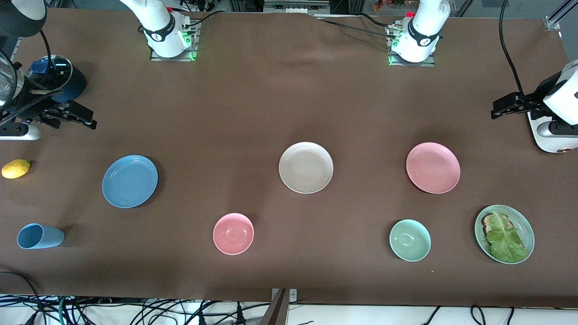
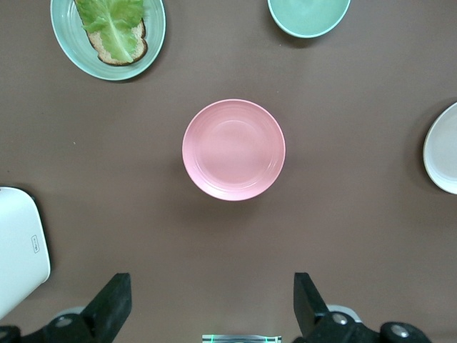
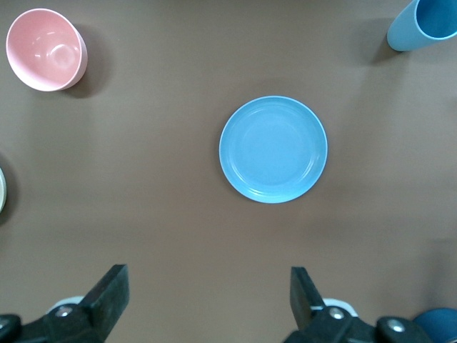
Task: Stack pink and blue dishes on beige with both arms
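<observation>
Three equal flat plates lie in a row across the table. The sky-blue plate (image 1: 130,181) (image 3: 273,149) is toward the right arm's end, the cream-beige plate (image 1: 305,167) (image 2: 444,148) in the middle, and the pale pink plate (image 1: 433,167) (image 2: 233,149) toward the left arm's end. My right gripper (image 1: 83,118) (image 3: 207,279) hangs open and empty high over the table's edge at its own end, apart from the blue plate. My left gripper (image 1: 500,107) (image 2: 211,286) hangs open and empty high over its end, apart from the pink plate.
Nearer the front camera stand a blue cup (image 1: 39,236), a pink bowl (image 1: 233,233), a mint-green bowl (image 1: 410,240) and a green plate with toast and lettuce (image 1: 504,233). A lemon (image 1: 16,169) and a dark container (image 1: 56,76) lie at the right arm's end.
</observation>
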